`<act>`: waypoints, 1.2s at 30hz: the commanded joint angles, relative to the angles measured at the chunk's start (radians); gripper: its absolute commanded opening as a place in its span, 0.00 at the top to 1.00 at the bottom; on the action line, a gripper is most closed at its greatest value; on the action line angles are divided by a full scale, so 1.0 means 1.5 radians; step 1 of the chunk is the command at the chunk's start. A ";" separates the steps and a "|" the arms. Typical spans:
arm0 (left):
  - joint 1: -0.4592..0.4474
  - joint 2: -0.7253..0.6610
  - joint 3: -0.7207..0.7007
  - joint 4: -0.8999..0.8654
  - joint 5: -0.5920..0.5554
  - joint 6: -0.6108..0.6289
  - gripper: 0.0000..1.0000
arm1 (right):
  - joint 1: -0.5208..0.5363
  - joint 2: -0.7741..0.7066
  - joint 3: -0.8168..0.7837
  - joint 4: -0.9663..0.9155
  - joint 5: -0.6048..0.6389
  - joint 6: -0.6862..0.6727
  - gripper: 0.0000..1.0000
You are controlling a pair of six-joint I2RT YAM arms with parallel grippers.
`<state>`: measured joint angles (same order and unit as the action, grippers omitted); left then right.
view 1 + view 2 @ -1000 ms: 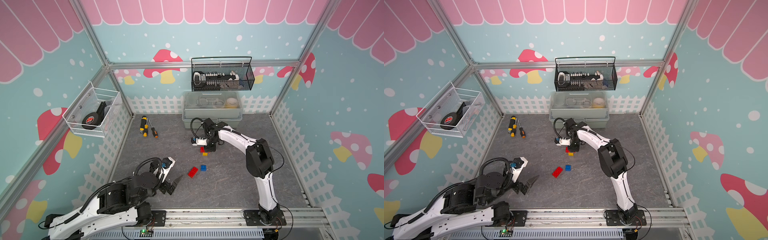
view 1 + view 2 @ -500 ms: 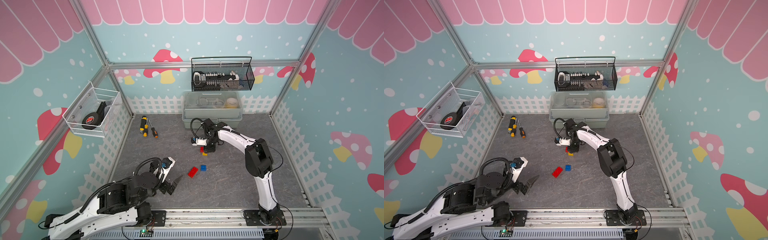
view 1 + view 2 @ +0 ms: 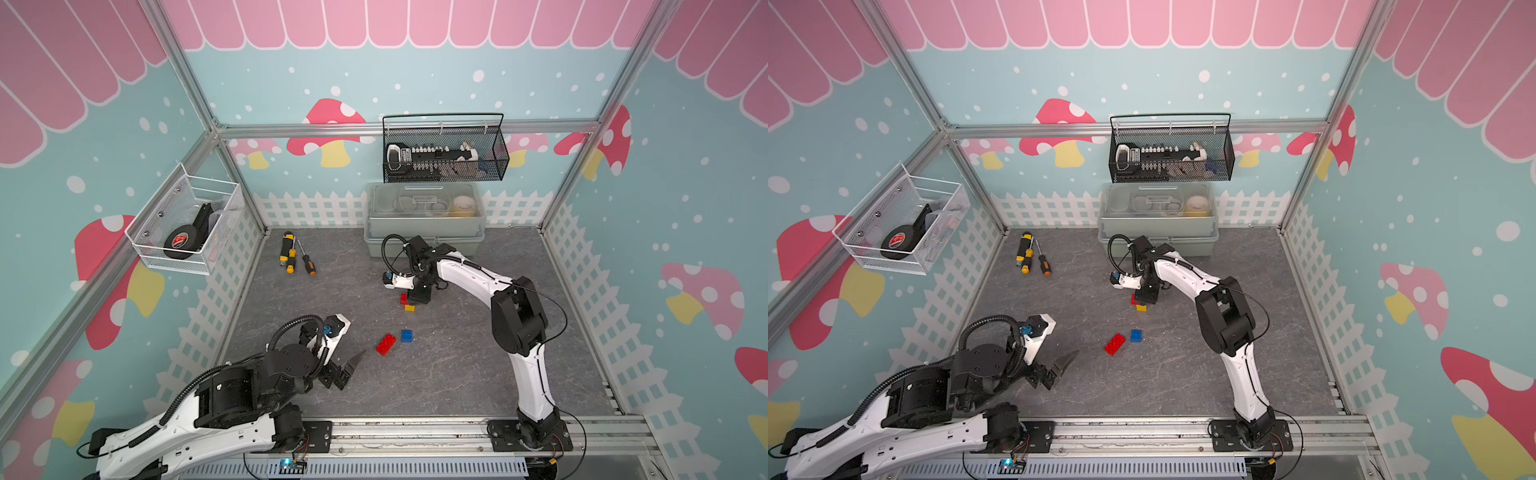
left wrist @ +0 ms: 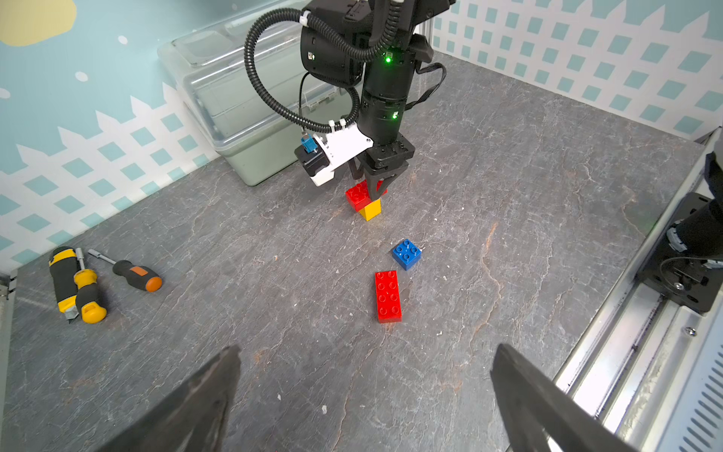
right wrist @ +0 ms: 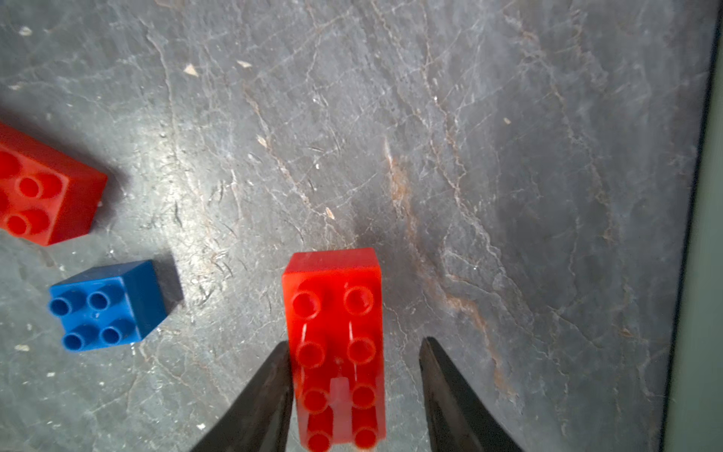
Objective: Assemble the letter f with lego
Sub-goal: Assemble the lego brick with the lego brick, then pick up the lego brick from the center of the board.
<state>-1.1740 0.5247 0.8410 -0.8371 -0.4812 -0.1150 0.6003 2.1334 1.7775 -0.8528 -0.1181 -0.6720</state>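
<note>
- desk [image 3: 457, 374]: all four bricks are on it. I'd say step one is about done, with the first red bar seated on the foot.
- left hand [image 4: 367, 347]: wide open, empty, hovering (basically idle).
- right hand [image 5: 355, 343]: partly open around the stacked red brick [image 5: 334, 309]. One finger is against its side and the other is clear, so no real grip.
- that brick sits on the yellow brick [image 4: 371, 210], overhanging one side; can't tell if it's fully clicked down.
- loose red brick [image 4: 387, 296]: flat, well apart from the stack.
- blue brick [image 4: 407, 253]: just beside it and probably next. The right hand would need to lift clear and grab it.
</note>
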 commanded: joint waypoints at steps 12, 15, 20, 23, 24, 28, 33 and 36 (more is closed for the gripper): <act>-0.003 0.002 0.014 -0.014 0.004 0.014 0.01 | 0.053 -0.224 -0.221 0.087 -0.085 0.088 0.46; -0.003 0.003 0.014 -0.013 0.007 0.015 0.01 | 0.074 -0.216 -0.248 0.095 -0.088 0.100 0.47; -0.004 0.006 0.014 -0.014 0.010 0.015 0.01 | 0.097 -0.194 -0.270 0.103 -0.076 0.112 0.47; -0.003 0.007 0.015 -0.014 0.009 0.016 0.01 | 0.106 -0.187 -0.277 0.107 -0.073 0.113 0.47; -0.003 0.008 0.015 -0.013 0.009 0.015 0.01 | 0.108 -0.184 -0.279 0.107 -0.072 0.114 0.47; -0.003 0.008 0.015 -0.014 0.008 0.014 0.01 | 0.113 -0.175 -0.280 0.107 -0.071 0.113 0.47; -0.003 0.008 0.015 -0.014 0.008 0.015 0.01 | 0.117 -0.161 -0.282 0.108 -0.070 0.111 0.45; -0.003 0.009 0.015 -0.013 0.008 0.015 0.01 | 0.118 -0.139 -0.285 0.114 -0.067 0.111 0.45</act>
<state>-1.1740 0.5339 0.8410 -0.8371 -0.4747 -0.1112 0.7677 1.8843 1.3640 -0.6849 -0.2165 -0.5137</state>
